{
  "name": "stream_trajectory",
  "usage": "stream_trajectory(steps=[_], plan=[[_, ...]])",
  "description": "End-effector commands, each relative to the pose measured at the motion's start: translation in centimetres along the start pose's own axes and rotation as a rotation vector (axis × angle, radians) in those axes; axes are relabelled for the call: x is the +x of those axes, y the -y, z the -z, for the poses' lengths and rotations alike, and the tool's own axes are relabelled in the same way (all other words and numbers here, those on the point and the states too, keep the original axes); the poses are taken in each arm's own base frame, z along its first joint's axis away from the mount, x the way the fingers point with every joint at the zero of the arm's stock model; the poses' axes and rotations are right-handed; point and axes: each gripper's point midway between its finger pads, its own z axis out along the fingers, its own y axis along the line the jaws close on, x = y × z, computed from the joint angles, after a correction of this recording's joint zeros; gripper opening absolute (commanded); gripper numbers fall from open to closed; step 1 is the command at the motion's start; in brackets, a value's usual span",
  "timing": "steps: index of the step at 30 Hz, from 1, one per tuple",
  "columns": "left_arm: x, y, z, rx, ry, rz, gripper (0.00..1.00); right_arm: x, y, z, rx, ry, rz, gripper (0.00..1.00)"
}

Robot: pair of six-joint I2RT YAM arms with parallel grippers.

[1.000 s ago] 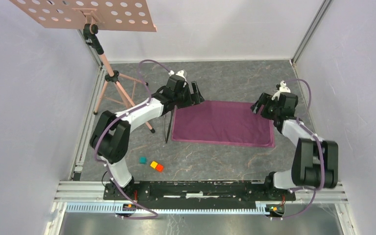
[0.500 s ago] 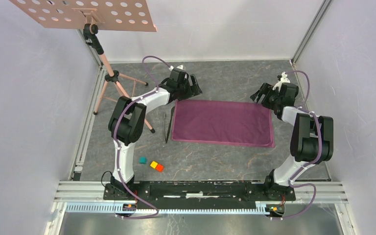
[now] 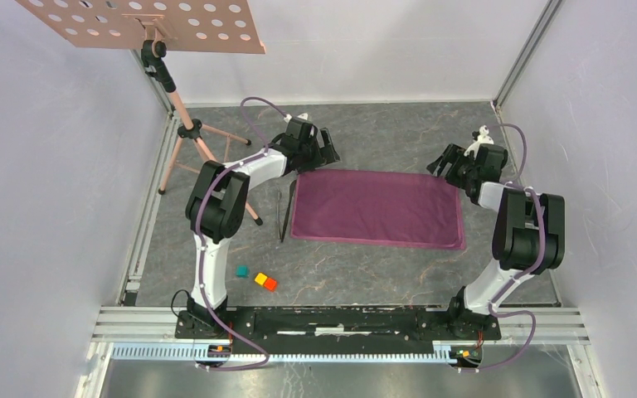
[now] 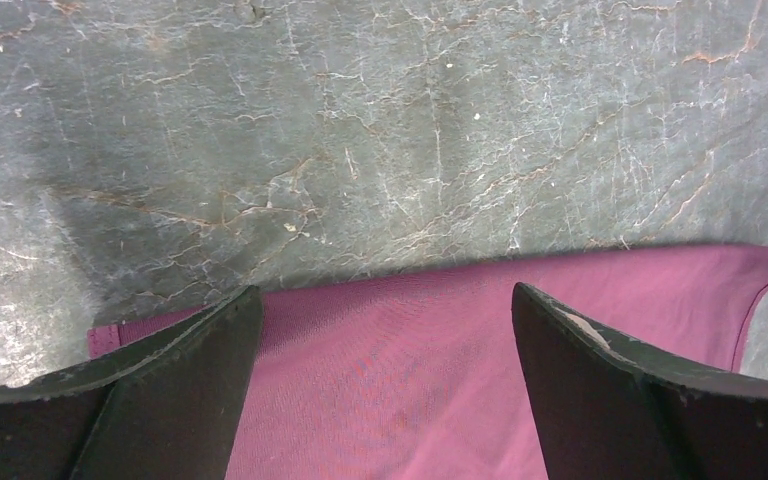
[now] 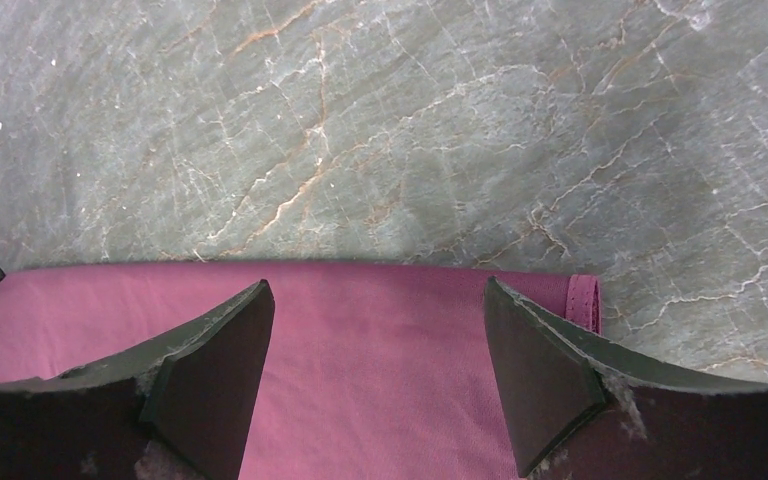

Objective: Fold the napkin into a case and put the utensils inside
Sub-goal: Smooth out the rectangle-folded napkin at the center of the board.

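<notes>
both pairs of jaws stand wide apart with nothing between them. the left gripper (image 4: pixel 385 300) hangs over the napkin's (image 3: pixel 377 207) far left corner, its dark fingers (image 4: pixel 175 385) framing the cloth's far edge, and the right gripper (image 5: pixel 377 290) does the same at the far right corner, where the hem shows just past its outer finger. compared with a second ago, both arms have pulled back from above the corners toward the far side of the table (image 3: pixel 365 133) and lowered their grippers. over the last half second they have barely shifted. the napkin has not moved: it lies flat as a wide plum rectangle in the middle of the table, touching neither gripper. the utensils (image 3: pixel 284 211) lie together just beside its left edge, untouched. nearer the bases sit teal (image 3: pixel 241 271), yellow (image 3: pixel 260 279) and orange (image 3: pixel 270 284) blocks, well apart from the cloth, and a perforated stand (image 3: pixel 145 23) rises at far left. my reading is that one fold has just been let go, and the open jaws poised on the far edge suggest the next fold starts there.
</notes>
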Motion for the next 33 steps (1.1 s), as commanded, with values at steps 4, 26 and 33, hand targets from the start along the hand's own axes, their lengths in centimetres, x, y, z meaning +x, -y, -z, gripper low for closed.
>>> stream_trajectory(steps=[4, 26, 33], plan=[[-3.3, 2.9, 3.2, 0.059, 0.073, -0.174, 1.00, 0.2, 0.4, -0.5, 0.021, -0.035, 0.071, 0.82], [-0.7, 1.5, 4.1, 0.028, 0.053, -0.082, 1.00, 0.5, -0.3, 0.5, 0.019, -0.020, 0.097, 0.82], [-0.2, -0.2, 2.0, -0.026, 0.033, -0.090, 1.00, 1.6, 1.5, -0.9, 0.052, -0.042, 0.065, 0.82]])
